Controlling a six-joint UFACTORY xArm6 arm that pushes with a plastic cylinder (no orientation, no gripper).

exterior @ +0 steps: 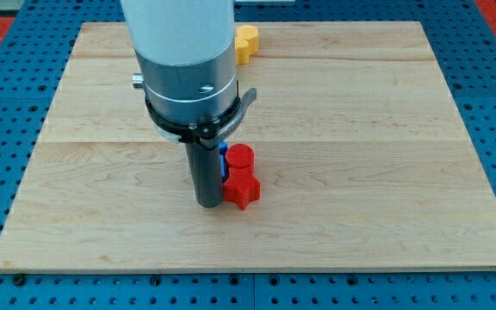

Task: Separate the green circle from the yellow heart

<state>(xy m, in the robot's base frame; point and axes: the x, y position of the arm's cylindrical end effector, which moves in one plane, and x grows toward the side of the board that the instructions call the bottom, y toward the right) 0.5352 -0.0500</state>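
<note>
In the camera view you see my tip [210,203] resting on the wooden board [386,172] just below its centre, with no fingers to open or close, only the plain rod. At its 3 o'clock, touching or nearly so, sit 2 red blocks: a red cylinder [242,158] and a red star-like block [243,187], with a sliver of a blue block [223,162] between rod and cylinder. At 12 o'clock, at the board's far edge, a yellow block [246,43] shows partly behind the arm, its shape unclear, and you cannot see the green circle.
</note>
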